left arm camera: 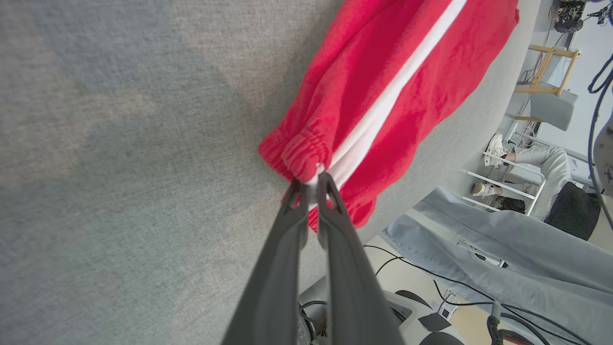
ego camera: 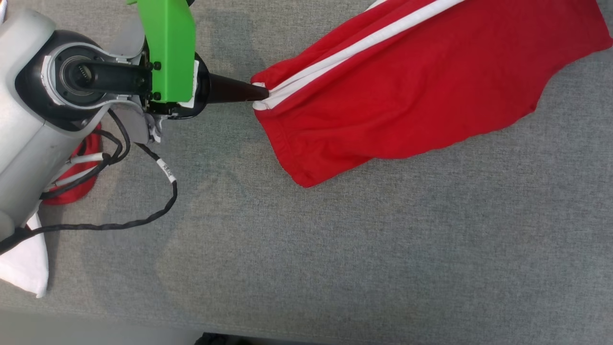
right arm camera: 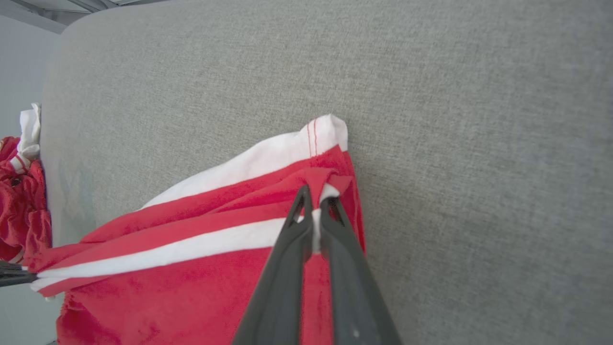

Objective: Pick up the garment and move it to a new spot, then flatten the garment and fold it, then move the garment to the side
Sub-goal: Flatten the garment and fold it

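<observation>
garment (ego camera: 407, 81) | left gripper (left arm camera: 313, 184) pinching it | right gripper (right arm camera: 315, 194) pinching it

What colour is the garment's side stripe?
White stripe on the red garment; clearest in left wrist view.

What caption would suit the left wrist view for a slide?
Left gripper shut on the red garment at its white stripe, over grey cloth.

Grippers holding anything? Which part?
Both hold the red garment: left gripper pinches its gathered edge at the white stripe, right gripper pinches a fold at the opposite end.
</observation>
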Controlling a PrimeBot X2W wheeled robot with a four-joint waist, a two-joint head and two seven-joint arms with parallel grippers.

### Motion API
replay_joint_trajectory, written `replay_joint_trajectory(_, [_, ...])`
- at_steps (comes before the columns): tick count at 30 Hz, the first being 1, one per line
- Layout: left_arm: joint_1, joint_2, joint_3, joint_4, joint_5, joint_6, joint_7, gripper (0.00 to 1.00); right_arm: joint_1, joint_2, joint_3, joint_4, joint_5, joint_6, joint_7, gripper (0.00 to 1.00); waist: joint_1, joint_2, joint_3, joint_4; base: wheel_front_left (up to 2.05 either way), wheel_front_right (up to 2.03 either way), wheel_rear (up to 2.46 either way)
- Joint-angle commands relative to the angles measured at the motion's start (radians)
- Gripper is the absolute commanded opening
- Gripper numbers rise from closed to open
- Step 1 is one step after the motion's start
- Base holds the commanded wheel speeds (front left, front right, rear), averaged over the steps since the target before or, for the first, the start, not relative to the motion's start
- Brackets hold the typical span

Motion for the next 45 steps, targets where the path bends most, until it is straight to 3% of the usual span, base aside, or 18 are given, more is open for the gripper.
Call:
replay_joint_trajectory(1, [-0.014, -0.003, 0.007, 0.01, 0.013, -0.014, -0.014, 0.89, -0.006, 0.003, -0.01, 0.007, -0.008, -0.001, -0.024, 1.0, -0.0002, 0.0, -0.006, -0.001, 0.0, 0.0, 0.0])
replay_joint_trajectory(2, [-0.013, -0.004, 0.007, 0.016, 0.015, -0.019, -0.018, 1.0, -0.002, 0.007, -0.014, 0.008, -0.007, -0.001, -0.032, 1.0, -0.0002, 0.0, -0.01, -0.002, 0.0, 0.0, 0.0])
replay_joint_trajectory(10, [0.02, 0.002, 0.004, 0.047, 0.029, -0.045, -0.034, 1.0, 0.073, 0.018, -0.032, -0.047, 0.005, -0.001, -0.139, 1.0, -0.0002, 0.0, -0.087, -0.019, 0.0, 0.0, 0.0])
replay_joint_trajectory(16, [0.039, 0.019, 0.015, 0.05, 0.075, -0.088, -0.101, 1.0, 0.166, 0.006, -0.044, -0.128, -0.003, 0.0, -0.286, 1.0, -0.0002, 0.0, -0.172, -0.037, 0.0, 0.0, 0.0])
replay_joint_trajectory(19, [0.055, 0.032, 0.02, 0.056, 0.152, -0.12, -0.209, 1.0, 0.221, -0.017, -0.026, -0.17, -0.079, 0.0, -0.434, 1.0, -0.0002, 0.0, -0.215, -0.041, 0.0, 0.0, 0.0])
replay_joint_trajectory(22, [0.083, 0.053, 0.023, 0.062, 0.232, -0.142, -0.33, 1.0, 0.273, -0.001, -0.035, -0.174, -0.121, 0.0, -0.597, 1.0, -0.0002, 0.0, -0.253, -0.047, 0.0, 0.0, 0.0])
replay_joint_trajectory(26, [0.152, 0.066, 0.052, 0.068, 0.339, -0.166, -0.561, 1.0, 0.345, 0.012, -0.035, -0.157, -0.175, 0.0, -0.772, 1.0, -0.0002, 0.0, -0.301, -0.051, 0.0, 0.0, 0.0])
replay_joint_trajectory(32, [0.3, 0.051, 0.065, 0.057, 0.526, -0.077, -0.948, 1.0, 0.449, 0.025, -0.028, -0.102, -0.228, 0.0, -0.948, 1.0, -0.0002, 0.0, -0.357, -0.035, 0.0, 0.0, 0.0])
replay_joint_trajectory(37, [0.435, 0.05, 0.063, 0.011, 0.642, -0.003, -1.187, 1.0, 0.53, 0.045, -0.036, -0.03, -0.228, 0.0, -0.997, 1.0, -0.0002, 0.0, -0.38, -0.007, 0.0, 0.0, 0.0])
replay_joint_trajectory(42, [0.577, 0.016, 0.148, -0.062, 0.713, 0.048, -1.24, 1.0, 0.576, 0.044, -0.032, 0.025, -0.198, 0.0, -0.988, 1.0, -0.0002, 0.0, -0.377, 0.033, 0.0, 0.0, 0.0])
replay_joint_trajectory(45, [0.692, -0.033, 0.267, -0.125, 0.842, 0.073, -1.239, 1.0, 0.582, 0.034, -0.033, 0.072, -0.181, 0.0, -0.966, 1.0, -0.0002, 0.0, -0.361, 0.065, 0.0, 0.0, 0.0])
